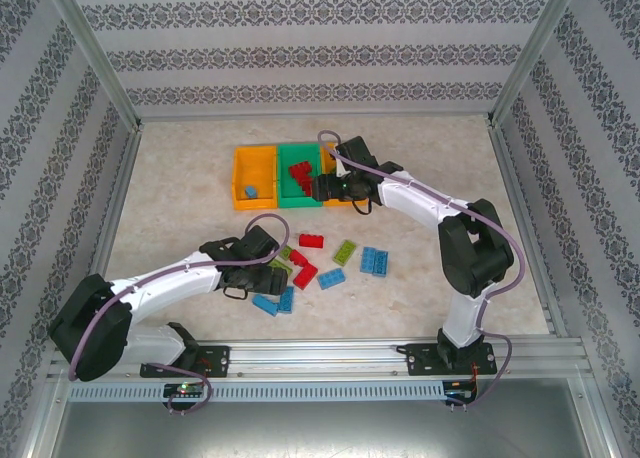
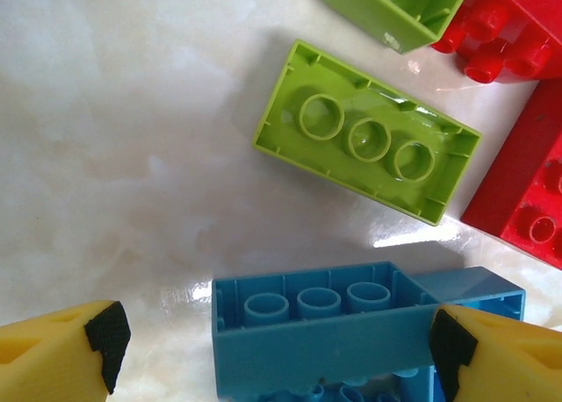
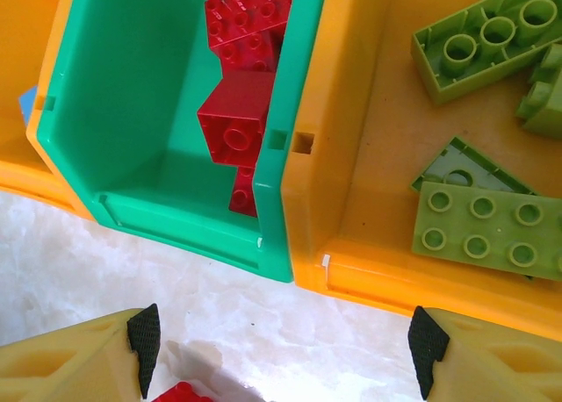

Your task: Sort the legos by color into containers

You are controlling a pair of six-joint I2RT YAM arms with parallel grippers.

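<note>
Sorting bins, partly filled by colour, upper centre of the overhead view.
The left orange plastic bin (image 1: 258, 168) holds one blue brick (image 1: 250, 191), the green middle bin (image 3: 114, 112) holds red studded bricks (image 3: 235, 121), and the right orange bin (image 3: 369, 156) holds light green bricks (image 3: 487, 226). The left gripper (image 2: 281, 340), jaws apart, straddles a loose blue brick (image 2: 325, 332). The right gripper (image 3: 283, 349) gapes before the bins.

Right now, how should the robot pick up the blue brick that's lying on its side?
Grip its studded and hollow faces, across the short width, coming straight down. The blue brick lies on its side, so those faces are upright and parallel. The jaws now line up along its length, one fingertip over its end, so a quarter turn would probably help.
</note>
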